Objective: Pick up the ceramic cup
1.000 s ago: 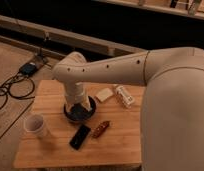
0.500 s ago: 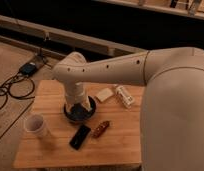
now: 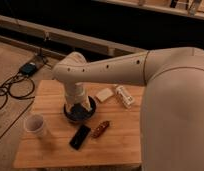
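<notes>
The ceramic cup [image 3: 35, 125] is small, plain and white, and stands upright near the left front of the wooden table [image 3: 115, 145]. My gripper [image 3: 78, 106] hangs from the white arm over the dark round bowl [image 3: 79, 112], to the right of the cup and apart from it. The arm hides much of the bowl.
A black flat device [image 3: 80, 136] and a brown wrapped bar [image 3: 100, 129] lie in front of the bowl. A white block [image 3: 104, 94] and a white packet [image 3: 124, 96] lie behind it. Cables and a box [image 3: 29, 68] lie on the floor at left.
</notes>
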`<state>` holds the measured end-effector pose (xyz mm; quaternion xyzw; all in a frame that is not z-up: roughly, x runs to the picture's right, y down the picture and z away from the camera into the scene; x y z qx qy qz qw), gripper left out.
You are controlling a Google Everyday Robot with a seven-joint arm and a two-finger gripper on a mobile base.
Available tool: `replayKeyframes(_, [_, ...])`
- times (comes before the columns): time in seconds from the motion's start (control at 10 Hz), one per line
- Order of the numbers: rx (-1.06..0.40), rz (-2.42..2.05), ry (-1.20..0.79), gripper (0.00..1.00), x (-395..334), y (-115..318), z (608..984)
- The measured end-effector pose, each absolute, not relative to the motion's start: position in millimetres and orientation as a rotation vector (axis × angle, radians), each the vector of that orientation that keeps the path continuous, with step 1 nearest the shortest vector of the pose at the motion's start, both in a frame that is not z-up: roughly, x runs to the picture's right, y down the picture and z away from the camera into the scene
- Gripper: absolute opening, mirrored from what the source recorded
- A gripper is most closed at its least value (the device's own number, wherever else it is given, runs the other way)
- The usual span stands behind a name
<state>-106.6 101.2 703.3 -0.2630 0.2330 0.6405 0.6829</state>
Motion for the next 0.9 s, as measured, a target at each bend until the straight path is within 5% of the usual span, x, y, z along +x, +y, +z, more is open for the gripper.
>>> replayKeyframes(0.9, [-0.594,1.16,0.527,0.65,-164.2,152.4,713.5])
